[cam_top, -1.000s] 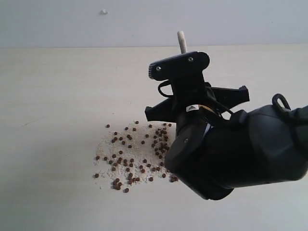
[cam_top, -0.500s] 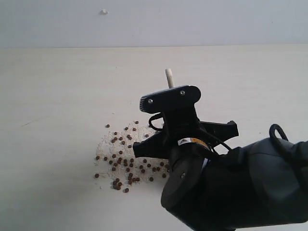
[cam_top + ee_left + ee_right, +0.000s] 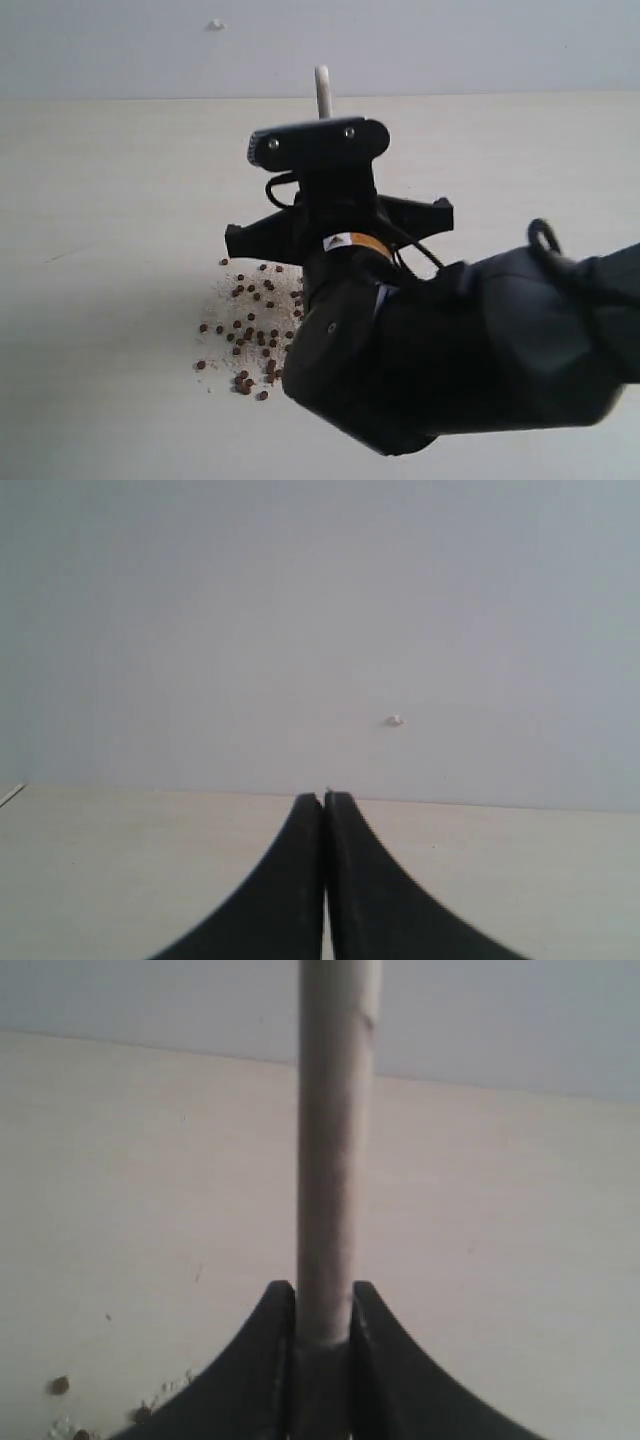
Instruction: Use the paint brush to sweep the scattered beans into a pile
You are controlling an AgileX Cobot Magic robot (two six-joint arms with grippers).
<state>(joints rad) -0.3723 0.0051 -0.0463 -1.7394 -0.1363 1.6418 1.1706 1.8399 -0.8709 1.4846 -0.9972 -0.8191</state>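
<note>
Right arm (image 3: 450,360) bulking in the foreground, right claw (image 3: 323,1295) clamped on the brush (image 3: 338,1140) handle, handle pointing to twelve o'clock, beans (image 3: 245,335) among white grains (image 3: 215,300) strewn on the table (image 3: 120,200) at the arm's nine o'clock, left claw (image 3: 324,798) pressed closed and empty, wall (image 3: 300,600) beyond.
</note>
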